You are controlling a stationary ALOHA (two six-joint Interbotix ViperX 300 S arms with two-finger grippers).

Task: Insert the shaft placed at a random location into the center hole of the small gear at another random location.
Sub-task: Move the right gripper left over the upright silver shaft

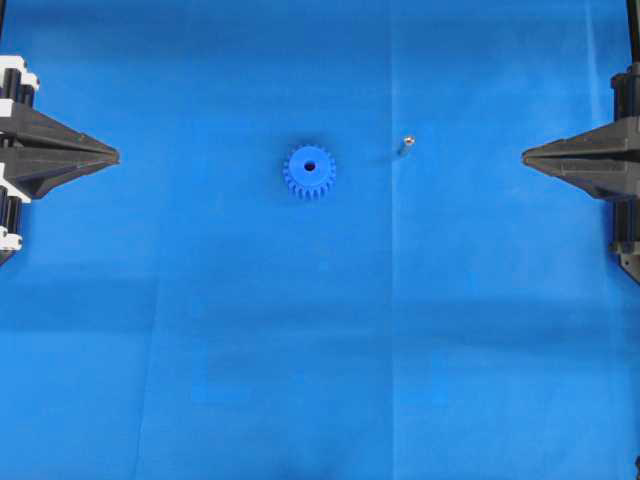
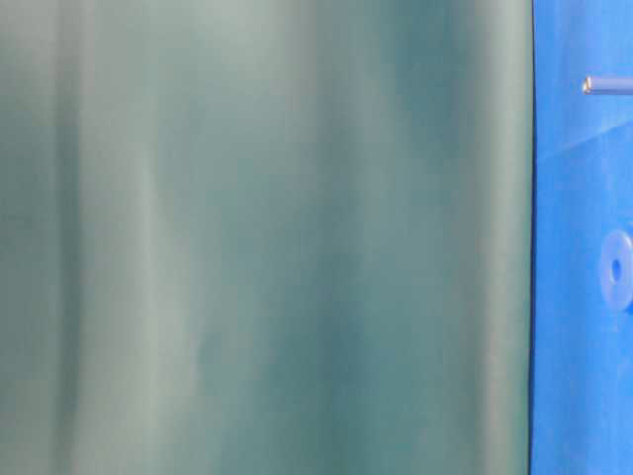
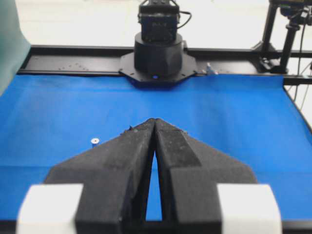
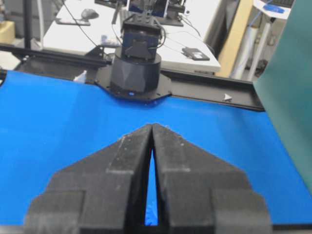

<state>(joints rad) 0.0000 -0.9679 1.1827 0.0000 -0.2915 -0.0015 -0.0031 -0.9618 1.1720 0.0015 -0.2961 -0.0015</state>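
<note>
blue cloth (image 1: pixel 300 350) covers the table from overhead; we see the gear (image 1: pixel 309 171) near the middle, its hole (image 1: pixel 309 166) facing up, and the pin (image 1: pixel 406 146) apart to its right. our left gripper (image 1: pixel 115 156) and right gripper (image 1: pixel 526 155) sit at the edges, tips pressed together, holding nothing. at table level a green sheet (image 2: pixel 267 237) blocks most of the scene. both wrist views show tips meeting.

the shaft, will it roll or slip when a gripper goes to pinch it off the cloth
The shaft is a thin, shiny metal pin, so it probably slips between pads. It stands on end, so a nudge may tip it over on the blue cloth. Being tiny, it is likely light and stiff.
</note>
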